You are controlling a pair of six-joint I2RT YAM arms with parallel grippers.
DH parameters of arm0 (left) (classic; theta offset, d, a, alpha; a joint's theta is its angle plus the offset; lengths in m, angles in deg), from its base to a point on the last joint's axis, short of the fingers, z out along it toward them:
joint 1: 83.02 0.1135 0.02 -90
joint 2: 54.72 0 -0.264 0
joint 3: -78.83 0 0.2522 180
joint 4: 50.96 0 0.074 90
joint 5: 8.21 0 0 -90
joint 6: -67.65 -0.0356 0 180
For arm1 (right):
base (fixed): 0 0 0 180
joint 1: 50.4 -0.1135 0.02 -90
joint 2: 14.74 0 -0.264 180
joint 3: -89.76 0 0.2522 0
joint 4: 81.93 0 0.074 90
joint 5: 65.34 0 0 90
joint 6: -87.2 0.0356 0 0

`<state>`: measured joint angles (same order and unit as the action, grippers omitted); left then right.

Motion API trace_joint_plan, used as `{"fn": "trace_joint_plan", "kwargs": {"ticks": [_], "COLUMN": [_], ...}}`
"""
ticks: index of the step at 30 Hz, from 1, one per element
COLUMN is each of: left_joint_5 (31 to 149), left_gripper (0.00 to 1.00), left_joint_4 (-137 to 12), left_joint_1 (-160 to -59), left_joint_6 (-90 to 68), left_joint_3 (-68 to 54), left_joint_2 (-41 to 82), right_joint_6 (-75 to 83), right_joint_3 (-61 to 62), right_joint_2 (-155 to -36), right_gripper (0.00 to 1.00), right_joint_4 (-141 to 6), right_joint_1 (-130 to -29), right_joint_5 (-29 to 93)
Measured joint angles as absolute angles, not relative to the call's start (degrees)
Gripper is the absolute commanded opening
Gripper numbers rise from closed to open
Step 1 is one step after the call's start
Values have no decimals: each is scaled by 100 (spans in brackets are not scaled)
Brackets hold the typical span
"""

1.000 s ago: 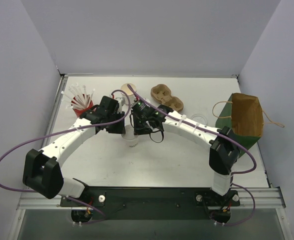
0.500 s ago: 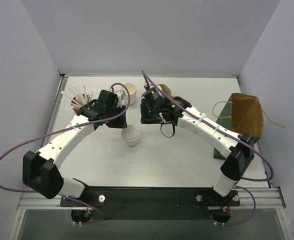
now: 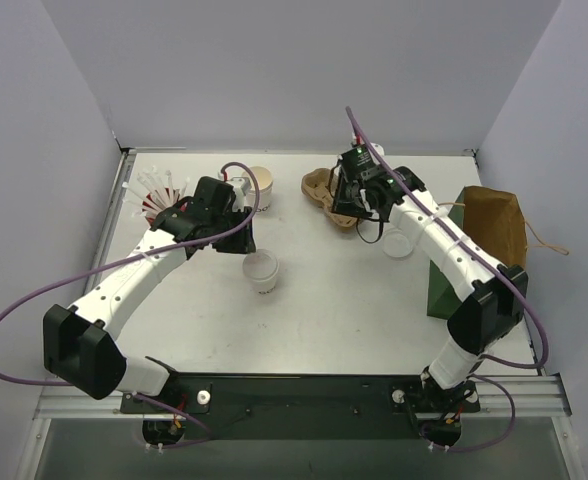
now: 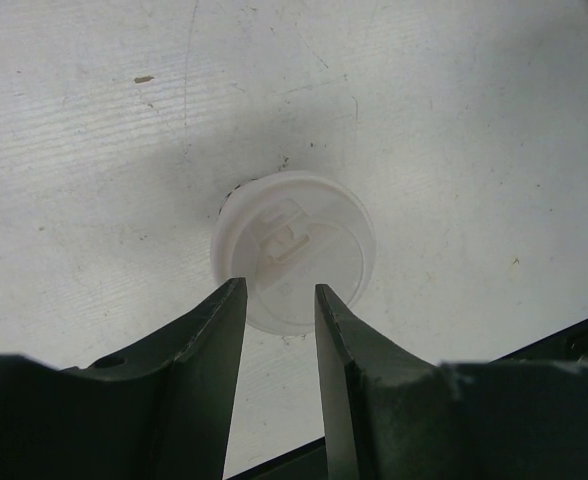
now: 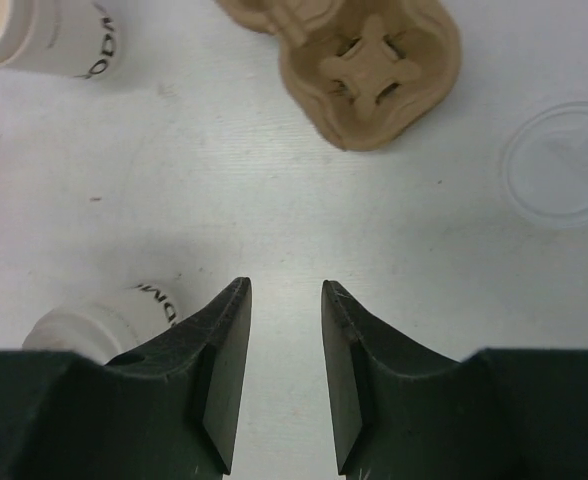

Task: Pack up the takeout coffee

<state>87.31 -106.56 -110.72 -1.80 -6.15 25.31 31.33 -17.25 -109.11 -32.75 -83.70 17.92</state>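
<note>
Two claws slightly spread, gripping nothing — left claw (image 4: 279, 290) just above the coffee (image 4: 294, 235), right claw (image 5: 286, 290) with carrier (image 5: 369, 70) ahead of it, loose lid (image 5: 564, 165) ahead-right.

Near rim of takeout coffee (image 4: 292, 250) lid masked by left gripper (image 4: 279, 288) fingers, cup wall partly in sight under lid, lidless cup (image 5: 59, 40) cropped at top-left corner of right wrist view, cup carrier (image 5: 369, 70) cropped at top edge, paper bag (image 3: 494, 230) base part-hidden behind right arm (image 3: 444, 245).
</note>
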Motion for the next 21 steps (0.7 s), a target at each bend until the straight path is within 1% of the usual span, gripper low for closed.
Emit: {"fn": "trace_joint_plan", "kwargs": {"ticks": [6, 12, 15, 21], "left_joint_5": [8856, 9050, 9094, 9129], "left_gripper": [44, 49, 49, 49], "left_joint_4": [-10654, -10652, -10634, -10411], "left_joint_1": [-11075, -11151, -11392, -12275], "left_joint_6": [-182, -180, -173, -48], "left_joint_3": [-615, -619, -628, -816], "left_joint_2": [2478, 2480, 2502, 2913], "right_joint_6": [3116, 3142, 3157, 3166], "right_joint_3": [-1572, -1767, -1780, -1780], "right_joint_2": [-11064, -11392, -11608, -11706], "right_gripper": [31, 31, 31, 31], "right_joint_4": [-3260, -3349, -3371, -3389], "right_joint_1": [-7808, -7749, -7749, -7753], "right_joint_5": [1713, 1757, 1779, 1785]}}
